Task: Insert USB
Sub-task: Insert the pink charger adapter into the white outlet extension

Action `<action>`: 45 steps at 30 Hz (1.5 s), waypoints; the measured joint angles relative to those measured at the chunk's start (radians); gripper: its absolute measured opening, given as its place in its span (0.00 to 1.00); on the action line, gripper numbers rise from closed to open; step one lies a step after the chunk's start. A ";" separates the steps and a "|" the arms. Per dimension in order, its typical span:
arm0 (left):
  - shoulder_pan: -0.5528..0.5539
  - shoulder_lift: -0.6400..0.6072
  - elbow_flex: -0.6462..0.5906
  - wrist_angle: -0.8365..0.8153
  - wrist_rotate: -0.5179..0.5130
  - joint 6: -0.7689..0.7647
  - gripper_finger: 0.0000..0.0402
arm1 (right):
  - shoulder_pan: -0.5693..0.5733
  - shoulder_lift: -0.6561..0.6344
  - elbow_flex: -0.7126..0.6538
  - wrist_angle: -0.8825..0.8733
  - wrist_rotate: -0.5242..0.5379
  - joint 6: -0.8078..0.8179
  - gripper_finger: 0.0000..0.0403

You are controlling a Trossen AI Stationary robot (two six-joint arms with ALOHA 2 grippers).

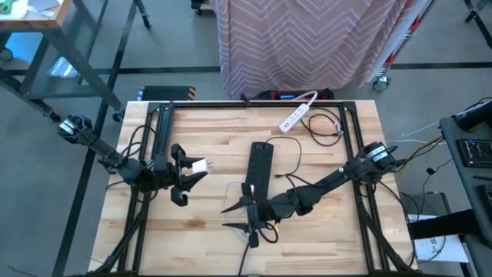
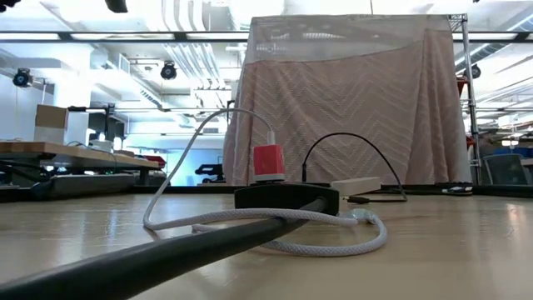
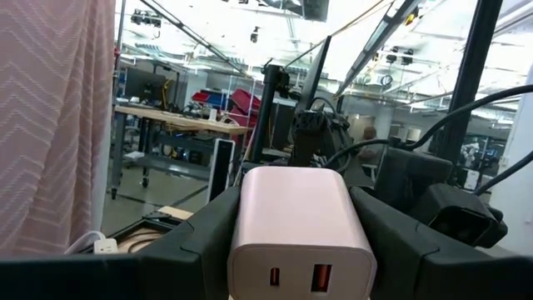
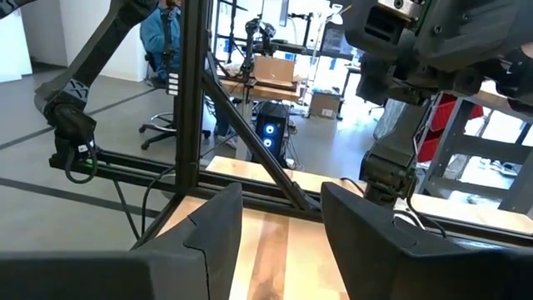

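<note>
USB charger pinched in left gripper, held above desk's left half, ports facing back toward the wrist. Right gripper near front edge, fingers parted, nothing visibly between them; cable plug not seen. Align plug square with port before pushing.

My left gripper has black fingers, and the charger block between them is pale pink with two red ports. My right gripper is the same black. The table is light blond wood in strips. One power strip is black, the other power strip white. The drape is pinkish with a pale chevron pattern.
</note>
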 joint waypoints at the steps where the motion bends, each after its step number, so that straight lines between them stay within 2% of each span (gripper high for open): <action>1: 0.000 0.000 0.000 0.000 0.000 0.000 0.45 | 0.000 0.000 0.000 0.000 0.000 0.000 0.38; 8: 0.000 0.000 0.000 0.000 0.000 -0.003 0.45 | -0.002 -0.002 0.000 0.000 0.001 -0.008 0.36; 14: 0.000 0.000 0.000 -0.014 0.000 -0.015 0.45 | -0.002 -0.023 0.035 -0.013 0.079 -0.258 0.39; 17: 0.000 -0.001 0.000 -0.046 0.002 -0.014 0.45 | -0.002 -0.033 0.090 -0.079 0.138 -0.408 0.41; 22: 0.000 -0.035 -0.001 -0.142 0.006 -0.043 0.45 | -0.002 -0.039 0.202 -0.306 0.240 -0.554 0.41; 26: 0.000 -0.092 -0.001 -0.269 0.094 -0.144 0.45 | -0.002 -0.039 0.258 -0.437 0.310 -0.669 0.40; 33: 0.011 -0.127 0.019 -0.464 0.198 -0.281 0.45 | -0.025 -0.034 0.277 -0.439 0.321 -0.993 0.44; 37: 0.045 -0.070 0.053 -0.465 0.300 -0.292 0.45 | -0.064 -0.020 0.277 -0.444 0.302 -1.023 0.48; 45: 0.099 0.027 0.132 -0.521 0.313 -0.293 0.45 | -0.082 -0.006 0.276 -0.433 0.257 -1.025 0.58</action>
